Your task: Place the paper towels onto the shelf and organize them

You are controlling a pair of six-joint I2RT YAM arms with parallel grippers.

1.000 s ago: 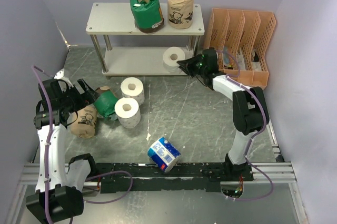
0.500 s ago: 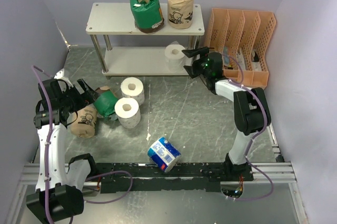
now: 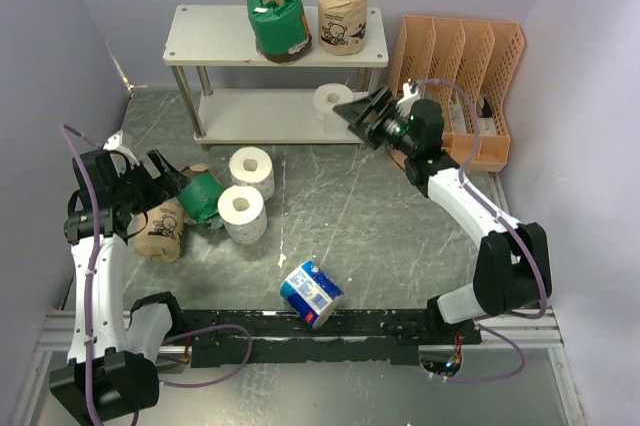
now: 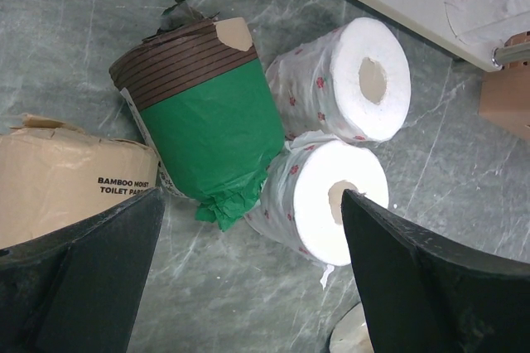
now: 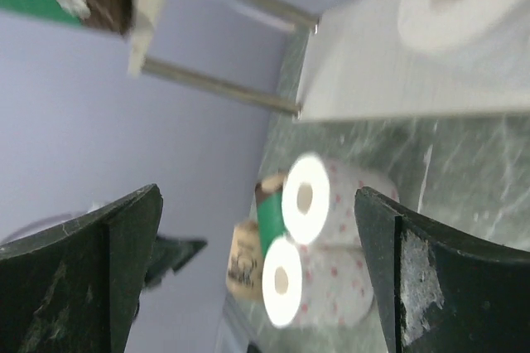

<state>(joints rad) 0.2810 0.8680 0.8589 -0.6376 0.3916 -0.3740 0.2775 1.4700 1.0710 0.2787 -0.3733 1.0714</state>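
Now both claws gape empty: right gripper (image 3: 358,109) beside the white roll (image 3: 327,102) on the shelf (image 3: 210,36), upper middle; left gripper (image 4: 252,204) over the green-wrapped roll (image 4: 211,121), middle left. I judge it light and squashy; I'd pinch its sides gently.

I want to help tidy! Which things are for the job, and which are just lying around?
For the job: shelf; shelved green roll, shelved tan roll, shelved white roll; loose green roll, loose tan roll, two loose white rolls, blue-and-white roll.
Just lying about: orange file organizer.
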